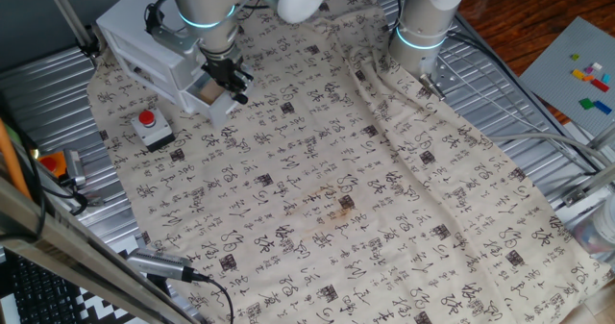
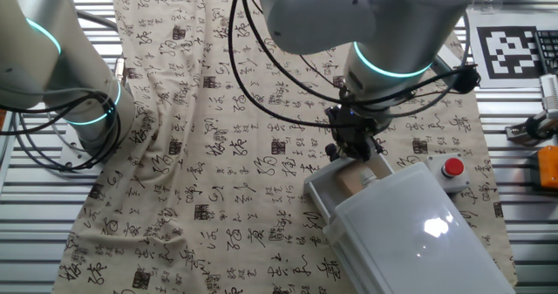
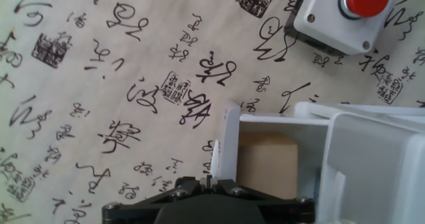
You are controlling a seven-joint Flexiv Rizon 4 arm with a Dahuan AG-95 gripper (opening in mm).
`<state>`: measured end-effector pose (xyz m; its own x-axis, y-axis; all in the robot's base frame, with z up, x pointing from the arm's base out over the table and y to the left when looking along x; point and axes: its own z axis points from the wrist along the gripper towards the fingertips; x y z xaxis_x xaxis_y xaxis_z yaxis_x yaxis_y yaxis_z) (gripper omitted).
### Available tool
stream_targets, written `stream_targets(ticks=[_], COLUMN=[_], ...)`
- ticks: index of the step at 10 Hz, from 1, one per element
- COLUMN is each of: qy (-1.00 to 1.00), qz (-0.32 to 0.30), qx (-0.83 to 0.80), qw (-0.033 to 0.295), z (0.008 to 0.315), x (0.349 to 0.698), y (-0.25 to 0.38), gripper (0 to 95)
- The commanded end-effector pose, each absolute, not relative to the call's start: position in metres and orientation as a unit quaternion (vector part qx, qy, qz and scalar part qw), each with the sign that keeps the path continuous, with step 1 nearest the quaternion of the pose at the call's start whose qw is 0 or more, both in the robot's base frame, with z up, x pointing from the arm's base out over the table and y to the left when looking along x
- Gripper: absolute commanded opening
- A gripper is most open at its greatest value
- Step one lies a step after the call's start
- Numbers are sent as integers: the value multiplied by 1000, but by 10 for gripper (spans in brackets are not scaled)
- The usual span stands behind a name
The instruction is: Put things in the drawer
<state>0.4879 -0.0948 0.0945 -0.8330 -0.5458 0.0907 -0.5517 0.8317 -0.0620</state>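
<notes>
The tan block (image 3: 265, 161) lies inside the open drawer (image 3: 230, 134) of the white cabinet (image 3: 372, 157). In one fixed view the block (image 1: 206, 94) shows in the pulled-out drawer (image 1: 219, 109). In the other fixed view the block (image 2: 351, 182) sits in the tray (image 2: 316, 196), just under the hand. My gripper (image 3: 209, 181) hangs over the drawer's front wall, its fingers pressed together with nothing visibly held. It also shows in one fixed view (image 1: 233, 82) and in the other fixed view (image 2: 353, 147).
A grey box with a red button (image 3: 345, 11) stands on the printed cloth beside the cabinet, also in one fixed view (image 1: 151, 128) and the other fixed view (image 2: 452, 168). A second arm's base (image 1: 420, 40) stands at the cloth's far side. A cable with a plug (image 1: 163, 264) lies at the front edge.
</notes>
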Motion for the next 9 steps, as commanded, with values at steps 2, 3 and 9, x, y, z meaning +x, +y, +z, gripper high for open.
stream_targets(ticks=[2,3,9], qy=[-964,-966,-975], qz=[26,24,14], qx=[263,252,219], qw=[41,43,41], z=[102,105,91], x=[487,485,463], y=[-87,-79,-46], gripper=[0,0,0])
